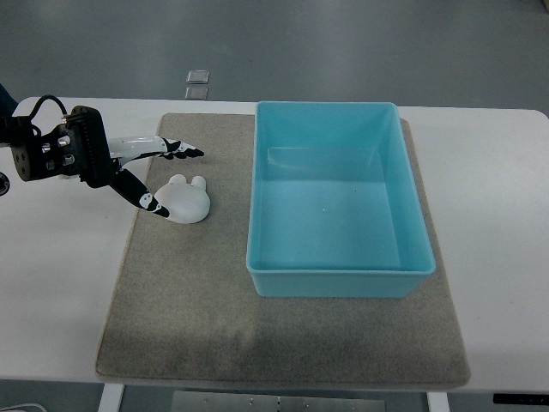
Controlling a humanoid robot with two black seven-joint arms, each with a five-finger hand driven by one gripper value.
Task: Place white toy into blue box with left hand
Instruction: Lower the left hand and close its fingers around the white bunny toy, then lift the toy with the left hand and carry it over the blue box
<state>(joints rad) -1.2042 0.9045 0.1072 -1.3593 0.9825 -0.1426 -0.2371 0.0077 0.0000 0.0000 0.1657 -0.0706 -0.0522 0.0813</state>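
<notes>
top view | left robot hand point(163, 176) spread open, holding nothing, lower finger touching toy point(185, 200), which lies on mat point(257, 343) just left of box point(339, 202) | I'd settle fingers around both sides before closing, then lift above the rim | box looks empty | right hand unseen
</notes>
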